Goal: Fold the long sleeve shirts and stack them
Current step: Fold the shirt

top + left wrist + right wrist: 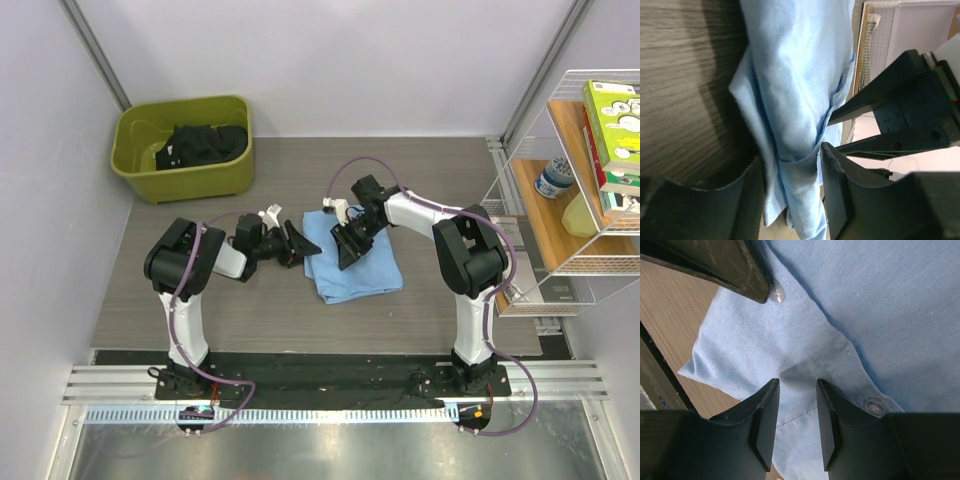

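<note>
Folded light blue shirt met by both grippers at mid-table.

The shirt's left edge is not yet clamped by the left gripper, its fingers still closing around the bunched layers. The right gripper is set over the shirt's top with a narrow gap; whether cloth is pinched there cannot be told. The shirt is laid as a creased rectangle on the grey wooden table. Clear buttons and a stitched placket are shown only by the right wrist view. Farther off, dark garments are held in an olive-green tub, seen only from above.
</note>
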